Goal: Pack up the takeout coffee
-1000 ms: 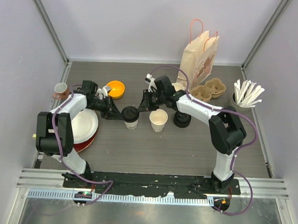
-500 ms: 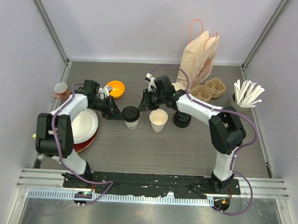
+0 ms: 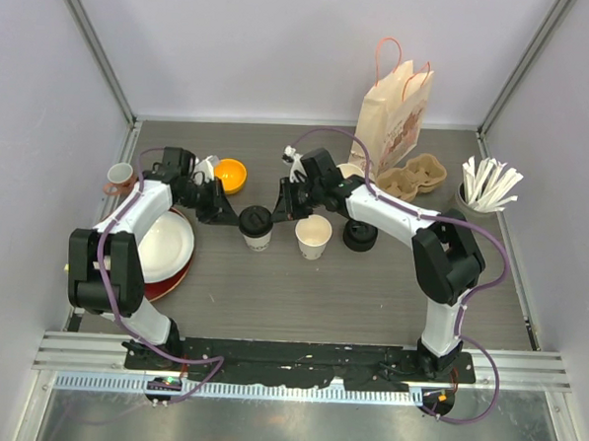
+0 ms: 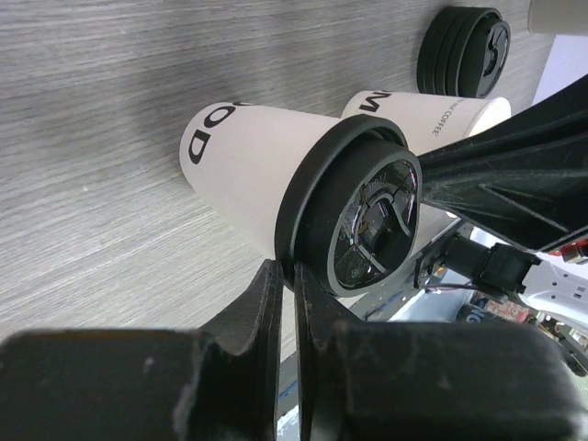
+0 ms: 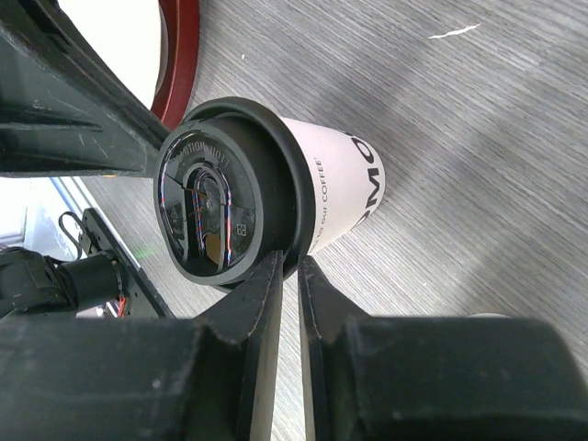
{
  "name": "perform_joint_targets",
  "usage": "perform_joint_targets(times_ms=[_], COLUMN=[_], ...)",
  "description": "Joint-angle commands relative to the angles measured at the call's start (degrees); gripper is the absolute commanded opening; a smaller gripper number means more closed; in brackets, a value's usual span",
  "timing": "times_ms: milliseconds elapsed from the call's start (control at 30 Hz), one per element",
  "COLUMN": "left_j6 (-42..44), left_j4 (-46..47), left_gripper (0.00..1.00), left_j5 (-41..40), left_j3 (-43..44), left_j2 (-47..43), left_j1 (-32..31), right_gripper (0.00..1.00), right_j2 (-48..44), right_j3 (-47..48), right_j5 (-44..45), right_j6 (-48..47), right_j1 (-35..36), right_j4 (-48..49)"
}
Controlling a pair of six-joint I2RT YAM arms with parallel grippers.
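Both arms have held the lidded paper cup [image 3: 257, 237] almost still. Now the left gripper [image 4: 293, 276] and the right gripper [image 5: 290, 268] each pinch its black lid [image 3: 256, 219], left of the open paper cup [image 3: 313, 237].

Left arm [image 3: 142, 211], right arm [image 3: 394, 214]: white link shells, black joint housings. Purple cables [image 3: 329, 131] looped along each. Black base plate [image 3: 297, 355] under both. Left gripper [image 4: 292, 268], right gripper [image 5: 296, 265]: matte black, flat tapered fingers, ribbed outer faces.
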Motion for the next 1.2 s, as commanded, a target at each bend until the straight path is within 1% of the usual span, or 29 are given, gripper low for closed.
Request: perform_joint_targets(times_ms=[0,133,267,533,700,933,1067,1167], left_j6=[3.3,3.6,3.6,3.8,4.2,4.2,4.6,5.5], left_j4=[2.6,1.6,1.5,0.1,0.1,-0.2,-1.0,-1.9], left_gripper=[0.13,0.18,0.27,0.28,0.28,0.28,0.31,0.38], left_j5=[-4.8,-4.9,-5.1,-4.9,-6.0,-7.0,-6.8,-6.5], left_j3=[1.5,2.3,2.8,5.3,6.5,7.0,8.0,9.1], left_j2=[0.3,-0.2,-0.7,-1.8,-2.0,-2.4,-3.1,-3.6], left_j1=[-0.6,-0.6,-0.6,-0.6,-0.6,-0.6,-0.6,-0.6], right_gripper=[0.19,0.2,0.26,0.28,0.32,0.4,0.42,0.45], right_j2=[1.0,1.2,1.2,-0.2,-1.4,-2.7,-4.0,-6.7], right_j3=[2.3,3.4,4.2,4.8,6.0,7.3,8.4,10.2], right_j5=[-0.3,-0.2,-0.4,0.5,1.6,2.2,2.9,5.0], right_j6=[-2.3,-2.8,-3.2,-4.2,-5.5,-7.0,-8.4,-11.3], right_j1=[1.8,1.8,1.9,1.9,1.7,1.0,0.8,0.9], right_j4=[-3.0,-3.6,-3.9,-4.2,-5.4,-7.4,-9.0,-12.2])
